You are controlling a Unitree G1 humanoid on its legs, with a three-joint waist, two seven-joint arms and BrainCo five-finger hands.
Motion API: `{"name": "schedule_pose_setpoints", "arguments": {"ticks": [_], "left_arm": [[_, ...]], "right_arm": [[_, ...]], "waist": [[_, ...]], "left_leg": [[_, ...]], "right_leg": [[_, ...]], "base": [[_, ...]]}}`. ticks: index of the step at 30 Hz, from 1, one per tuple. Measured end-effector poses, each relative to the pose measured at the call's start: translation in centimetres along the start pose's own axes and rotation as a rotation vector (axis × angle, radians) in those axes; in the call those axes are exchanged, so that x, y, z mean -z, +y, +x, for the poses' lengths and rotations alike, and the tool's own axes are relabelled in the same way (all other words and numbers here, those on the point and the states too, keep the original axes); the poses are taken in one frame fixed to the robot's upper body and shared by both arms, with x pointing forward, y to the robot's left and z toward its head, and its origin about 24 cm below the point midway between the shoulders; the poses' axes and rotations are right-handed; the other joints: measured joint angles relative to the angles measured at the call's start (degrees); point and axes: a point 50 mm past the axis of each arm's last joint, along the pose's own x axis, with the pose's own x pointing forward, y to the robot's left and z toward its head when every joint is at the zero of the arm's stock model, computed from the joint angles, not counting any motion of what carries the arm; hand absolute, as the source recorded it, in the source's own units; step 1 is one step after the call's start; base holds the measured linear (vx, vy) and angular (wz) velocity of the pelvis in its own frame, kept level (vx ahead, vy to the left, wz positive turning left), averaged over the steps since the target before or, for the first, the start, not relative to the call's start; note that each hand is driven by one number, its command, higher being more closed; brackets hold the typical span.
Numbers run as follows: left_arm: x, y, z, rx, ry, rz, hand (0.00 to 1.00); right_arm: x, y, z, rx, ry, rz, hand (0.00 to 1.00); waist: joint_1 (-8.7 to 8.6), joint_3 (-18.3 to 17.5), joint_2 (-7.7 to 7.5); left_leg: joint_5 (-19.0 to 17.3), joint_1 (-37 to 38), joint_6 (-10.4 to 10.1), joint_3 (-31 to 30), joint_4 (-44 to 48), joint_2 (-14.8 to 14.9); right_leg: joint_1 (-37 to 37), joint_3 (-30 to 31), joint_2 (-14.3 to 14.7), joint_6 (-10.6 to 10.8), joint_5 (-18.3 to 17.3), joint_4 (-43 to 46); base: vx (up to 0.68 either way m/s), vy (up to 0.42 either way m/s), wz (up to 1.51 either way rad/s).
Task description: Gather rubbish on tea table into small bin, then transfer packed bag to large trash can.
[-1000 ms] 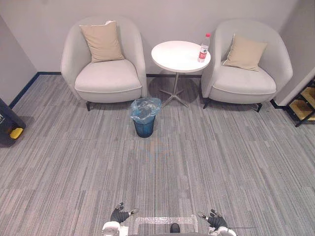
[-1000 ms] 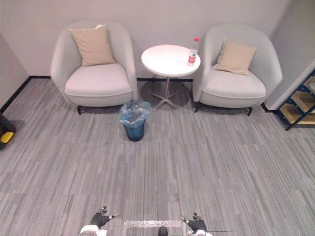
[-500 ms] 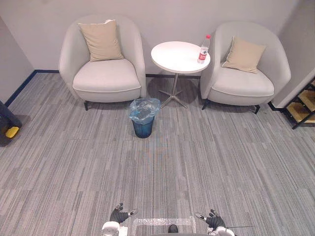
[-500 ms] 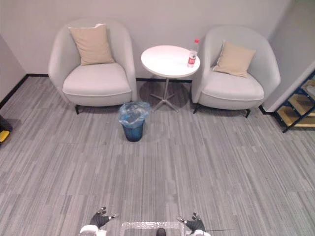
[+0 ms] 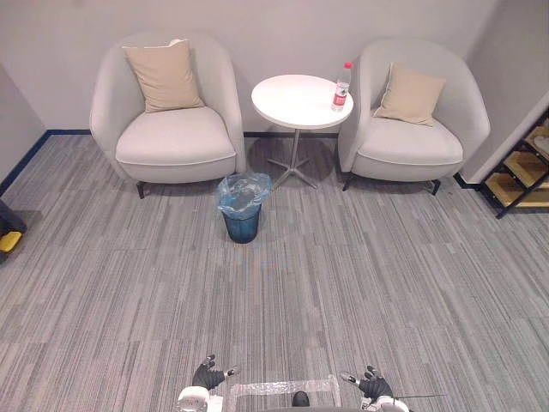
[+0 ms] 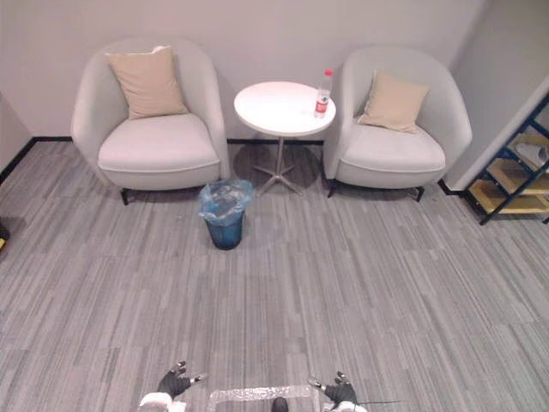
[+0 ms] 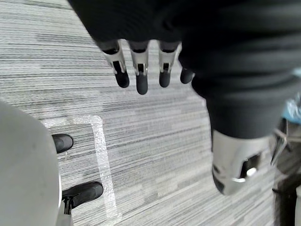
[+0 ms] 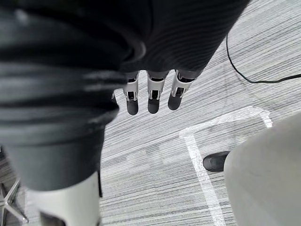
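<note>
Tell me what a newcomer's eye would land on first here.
A round white tea table stands by the far wall between the left armchair and the right armchair, with a red-capped bottle upright near its right edge. In front of it, toward the left armchair, a small bin lined with a blue bag stands on the floor. The left hand and right hand hang open, far from the table.
</note>
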Motion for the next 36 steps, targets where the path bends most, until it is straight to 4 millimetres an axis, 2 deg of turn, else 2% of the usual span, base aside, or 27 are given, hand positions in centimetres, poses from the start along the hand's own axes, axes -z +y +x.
{"name": "schedule_pose_setpoints", "arguments": {"ticks": [3,4,6,8,10,11,13,14,15,16,17,20,22,23,24,25,26,27,28,30,31,32,33,35,36], "left_arm": [[-0.2,0.3,0.1,-0.006,-0.002,0.004,0.00],[-0.2,0.4,0.1,-0.009,-0.003,0.006,0.00],[-0.6,0.7,0.2,-0.015,-0.011,0.010,0.00],[-0.8,0.7,0.3,-0.015,-0.014,0.004,0.00],[-1.3,0.7,0.5,-0.015,-0.028,0.004,0.00],[-1.1,0.7,0.4,-0.017,-0.022,0.003,0.00],[-1.2,0.7,0.4,-0.020,-0.025,-0.016,0.00],[-1.8,0.6,0.4,-0.025,-0.048,-0.048,0.00],[-2.1,0.2,0.4,-0.028,-0.066,-0.094,0.00],[-2.1,0.1,0.3,-0.032,-0.069,-0.120,0.00],[-2.1,0.0,0.3,-0.037,-0.069,-0.136,0.00],[-2.6,0.3,0.3,-0.051,-0.096,-0.163,0.00],[-3.0,0.5,0.3,-0.063,-0.113,-0.186,0.00],[-3.1,0.5,0.3,-0.067,-0.116,-0.190,0.00],[-3.1,0.4,0.3,-0.067,-0.113,-0.191,0.00],[-2.8,0.3,0.3,-0.065,-0.105,-0.208,0.00],[-2.8,0.3,0.3,-0.066,-0.105,-0.218,0.00],[-2.8,0.6,0.3,-0.070,-0.107,-0.212,0.00],[-2.8,1.3,0.3,-0.085,-0.108,-0.200,0.00],[-2.6,1.5,0.3,-0.089,-0.099,-0.192,0.00],[-2.6,1.5,0.3,-0.087,-0.096,-0.186,0.00],[-2.3,1.4,0.3,-0.080,-0.085,-0.164,0.00],[-2.2,1.2,0.3,-0.067,-0.078,-0.142,0.00],[-2.1,0.8,0.4,-0.049,-0.069,-0.116,0.00],[-2.2,0.7,0.4,-0.045,-0.070,-0.114,0.00]], "right_arm": [[-0.4,0.1,0.1,-0.003,-0.012,0.001,0.00],[-0.6,0.2,0.1,-0.004,-0.016,0.001,0.00],[-0.9,0.3,0.2,-0.005,-0.024,0.001,0.00],[-1.0,0.2,0.2,-0.004,-0.030,0.002,0.00],[-1.3,0.0,0.3,0.000,-0.043,0.000,0.00],[-1.4,0.0,0.3,0.001,-0.045,0.002,0.00],[-1.4,-0.1,0.3,0.006,-0.048,0.002,0.00],[-1.7,-0.3,0.3,0.010,-0.060,0.001,0.00],[-2.0,-0.5,0.3,0.016,-0.075,0.001,0.00],[-2.1,-0.8,0.3,0.026,-0.079,0.000,0.00],[-2.0,-0.9,0.3,0.034,-0.078,0.005,0.00],[-1.7,-0.7,0.2,0.039,-0.071,0.032,0.00],[-1.8,-0.7,0.2,0.049,-0.074,0.056,0.00],[-1.8,-0.7,0.2,0.052,-0.074,0.057,0.00],[-2.0,-0.8,0.2,0.055,-0.078,0.054,0.00],[-2.0,-1.1,0.2,0.062,-0.077,0.045,0.00],[-1.7,-1.2,0.2,0.064,-0.063,0.040,0.00],[-1.6,-0.7,0.3,0.051,-0.054,0.035,0.00],[-1.5,-0.1,0.2,0.040,-0.052,0.038,0.00],[-1.3,-0.2,0.2,0.041,-0.049,0.034,0.00],[-1.3,-0.3,0.2,0.044,-0.048,0.037,0.00],[-1.3,-0.3,0.2,0.042,-0.048,0.031,0.00],[-1.3,-0.2,0.2,0.036,-0.049,0.021,0.00],[-1.6,-0.2,0.2,0.029,-0.063,0.019,0.00],[-2.0,-0.1,0.3,0.023,-0.072,0.003,0.00]], "waist": [[-0.01,0.48,0.40],[-0.02,0.63,0.31],[-0.19,1.24,0.16],[-0.53,1.47,0.47],[-0.58,2.29,1.13],[-0.56,2.46,1.28],[-0.80,2.68,0.87],[-0.50,3.63,1.42],[-0.06,4.64,2.76],[0.09,4.89,3.38],[0.20,5.07,3.68],[0.80,5.58,2.91],[1.37,5.94,2.29],[1.63,5.97,2.21],[2.01,5.89,2.41],[2.44,5.59,3.03],[2.97,5.43,2.85],[3.06,4.87,1.68],[2.88,4.41,-0.27],[2.92,3.80,-1.42],[3.10,3.70,-1.57],[2.87,3.71,-1.57],[2.56,3.83,-1.31],[2.06,3.96,-0.81],[1.54,4.25,-0.19]], "left_leg": [[-1.96,-2.62,-0.31,3.63,3.18,1.18],[-2.22,-3.03,-0.55,4.43,3.68,1.49],[-2.75,-2.78,-1.41,6.05,3.81,2.16],[-3.41,-2.80,-2.39,5.81,4.22,2.97],[-5.60,-2.81,-3.58,5.70,6.97,4.50],[-6.64,-3.08,-5.01,5.90,9.57,5.38],[-7.38,-7.19,-6.24,6.63,21.32,7.09],[-6.84,-11.01,-7.02,6.96,32.22,9.03],[-5.70,-15.23,-7.64,6.79,43.19,11.54],[-6.17,-17.41,-6.73,6.58,47.94,12.74],[-6.95,-19.17,-6.68,6.62,50.11,13.26],[-7.52,-23.61,-6.80,6.56,46.31,12.03],[-6.89,-25.65,-6.08,5.67,36.27,8.60],[-5.25,-25.93,-5.73,4.22,29.61,6.36],[-1.89,-25.76,-5.99,1.66,20.41,4.32],[1.44,-25.32,-5.26,-0.73,13.88,3.46],[5.02,-25.13,-3.91,-1.42,14.01,3.07],[5.77,-25.12,-3.14,-1.12,15.36,1.99],[3.97,-24.90,-2.17,-0.23,16.43,0.62],[1.79,-22.85,-1.67,1.53,16.21,0.11],[1.26,-21.31,-1.10,2.31,15.60,-0.04],[0.24,-18.31,-0.15,3.19,14.23,-0.44],[-0.67,-15.58,0.06,3.37,13.17,-0.81],[-1.22,-10.30,0.47,3.50,11.00,-1.05],[-1.21,-7.72,0.47,3.28,9.48,-0.90]], "right_leg": [[-4.35,2.52,1.23,-0.19,-1.23,3.96],[-5.57,1.74,1.27,-0.46,-2.29,5.58],[-7.93,-3.92,0.34,-1.08,-4.53,10.03],[-8.46,-4.72,0.84,-1.50,-6.10,11.24],[-8.45,-7.10,1.21,-2.08,-8.98,13.39],[-8.26,-7.54,1.38,-2.46,-10.60,14.92],[-6.56,-7.49,1.45,-3.37,-11.90,15.39],[-4.77,-7.10,1.78,-4.00,-12.18,15.42],[-2.80,-6.15,2.58,-4.91,-12.82,15.85],[-1.77,-5.33,2.80,-5.54,-13.35,15.92],[-0.37,-4.10,2.63,-5.88,-13.68,15.73],[3.09,-1.00,0.42,-5.86,-14.10,13.43],[5.26,0.55,-1.71,-4.93,-14.70,11.47],[5.78,1.18,-2.56,-4.47,-15.22,10.84],[6.19,2.39,-3.13,-3.72,-15.80,10.32],[6.47,3.42,-2.88,-2.82,-16.50,9.56],[6.65,4.38,-2.95,-2.29,-17.70,10.00],[6.58,5.45,-4.08,-1.66,-19.36,11.36],[6.38,5.54,-5.46,-1.02,-20.78,13.98],[2.50,5.44,-6.12,-0.27,-20.93,23.09],[0.52,5.32,-6.27,1.27,-20.70,29.03],[-3.92,4.51,-7.08,6.12,-18.73,39.98],[-7.22,2.93,-8.01,8.70,-18.10,48.39],[-11.92,-1.61,-9.56,6.98,-19.98,57.54],[-13.62,-4.85,-10.31,5.48,-21.25,57.47]], "base": [[0.01,-0.012,-0.61],[0.03,-0.045,-0.58],[0.05,-0.065,-0.40],[0.09,-0.092,0.06],[0.11,-0.113,0.14],[0.17,-0.131,0.15],[0.21,-0.165,0.14],[0.24,-0.160,-0.17],[0.31,-0.121,-0.38],[0.28,-0.044,-0.54],[0.28,0.004,-0.62],[0.29,0.056,-0.55],[0.28,0.120,-0.36],[0.35,0.182,-0.37],[0.37,0.228,-0.48],[0.33,0.231,-0.58],[0.29,0.220,-0.59],[0.40,0.242,-0.44],[0.42,0.210,-0.33],[0.41,0.189,-0.37],[0.39,0.180,-0.52],[0.38,0.162,-0.41],[0.38,0.154,-0.28],[0.40,0.109,0.00],[0.48,0.056,0.15]]}}
